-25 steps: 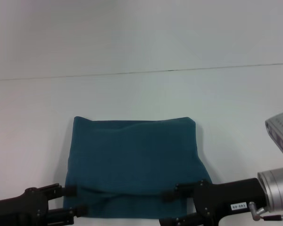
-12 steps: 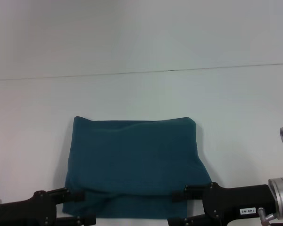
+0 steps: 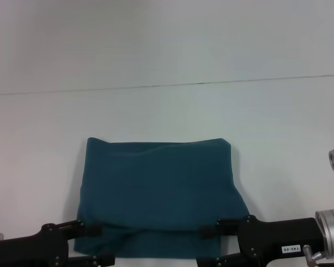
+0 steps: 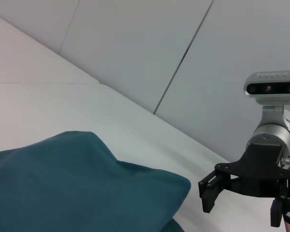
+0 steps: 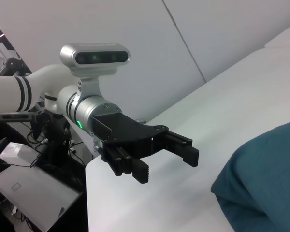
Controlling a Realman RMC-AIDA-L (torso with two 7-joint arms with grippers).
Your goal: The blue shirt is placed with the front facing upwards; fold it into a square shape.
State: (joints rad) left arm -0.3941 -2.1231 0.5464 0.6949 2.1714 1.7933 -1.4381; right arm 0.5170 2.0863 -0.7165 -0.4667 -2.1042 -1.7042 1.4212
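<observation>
While the blue shirt (image 3: 158,194) lies folded into a roughly square pad on the white table (image 3: 167,111), both grippers sit at its near edge, one at each near corner. The shirt is flat, slightly wider than deep, its long axis running from one gripper to the other; no print or collar shows, only plain teal cloth with a soft fold line just beyond the fingertips. The left gripper (image 3: 89,242) is spread wide, its upper finger hovering above the shirt's near left corner, holding nothing. The right gripper (image 3: 209,245) is likewise spread wide at the near right corner, empty. From the right wrist view the left gripper (image 5: 166,157) shows its fingers well apart above bare table, the shirt's bulged corner (image 5: 261,179) just beside it. Beyond the far edge of the shirt, past a thin seam (image 3: 167,86), the table stretches away bare, with open surface outside each gripper too.
</observation>
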